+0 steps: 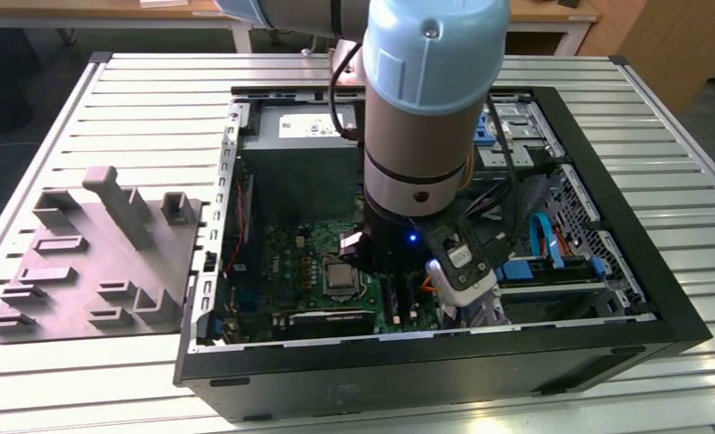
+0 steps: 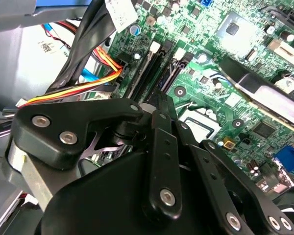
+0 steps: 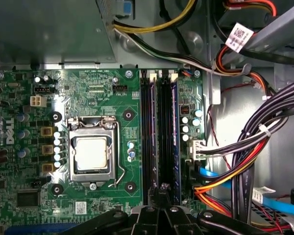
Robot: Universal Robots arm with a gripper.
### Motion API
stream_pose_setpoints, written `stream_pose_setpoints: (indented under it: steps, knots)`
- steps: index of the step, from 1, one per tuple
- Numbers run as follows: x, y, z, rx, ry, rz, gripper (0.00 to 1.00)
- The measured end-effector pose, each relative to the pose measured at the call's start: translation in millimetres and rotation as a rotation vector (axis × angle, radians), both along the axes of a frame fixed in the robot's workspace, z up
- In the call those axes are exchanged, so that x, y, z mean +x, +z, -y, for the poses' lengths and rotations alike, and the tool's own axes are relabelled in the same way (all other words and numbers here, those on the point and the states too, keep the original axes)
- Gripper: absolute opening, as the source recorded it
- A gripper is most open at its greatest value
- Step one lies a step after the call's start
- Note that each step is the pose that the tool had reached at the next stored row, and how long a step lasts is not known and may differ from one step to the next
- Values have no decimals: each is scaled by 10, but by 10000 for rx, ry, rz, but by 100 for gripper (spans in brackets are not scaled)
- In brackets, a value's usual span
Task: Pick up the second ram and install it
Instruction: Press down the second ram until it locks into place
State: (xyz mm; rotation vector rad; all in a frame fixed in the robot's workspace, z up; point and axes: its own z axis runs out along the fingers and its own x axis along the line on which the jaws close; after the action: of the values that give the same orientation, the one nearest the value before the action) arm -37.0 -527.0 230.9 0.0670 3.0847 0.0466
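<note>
Gripper (image 3: 161, 193) over slots, cable bundle (image 3: 245, 147) beside motherboard (image 3: 88, 98)

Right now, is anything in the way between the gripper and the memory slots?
Nothing visible. The gripper hangs directly over the black slots, where a blue-black strip, seemingly the ram, stands on edge. The cables lie beside the board, clear of them.

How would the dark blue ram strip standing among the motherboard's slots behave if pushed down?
The ram strip looks thin and flat, so probably light and stiff lengthwise. Standing on edge in the motherboard, it would likely tip or bind if pushed off-centre. Its narrow top edge offers little contact, so slipping seems possible.
</note>
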Motion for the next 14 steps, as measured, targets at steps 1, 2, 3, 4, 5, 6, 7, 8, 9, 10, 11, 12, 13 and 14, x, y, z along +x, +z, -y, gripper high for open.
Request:
stream_pose_setpoints:
  steps: [1, 2, 3, 4, 5, 6, 7, 8, 9, 10, 11, 12, 13, 14]
  knots:
    - [0, -4, 6, -1, 0, 0, 10]
    - [0, -9, 9, 0, 0, 0, 10]
    - [0, -19, 9, 2, -1, 1, 10]
    - [0, -34, 9, 0, -1, 1, 10]
    - [0, -45, 10, -1, 0, 0, 10]
    - [0, -50, 10, -2, 0, 0, 10]
    - [0, -50, 11, -4, 0, -1, 10]
    - [0, -50, 11, -4, 0, -1, 10]
    - [0, -50, 11, -4, 0, -1, 10]
    - [0, -50, 13, -4, 0, -1, 10]
    - [0, -51, 16, -1, 1, 0, 10]
    - [0, -51, 20, -1, 0, 0, 10]
    - [0, -51, 22, -2, 0, 0, 10]
    - [0, -52, 22, -2, 0, 0, 10]
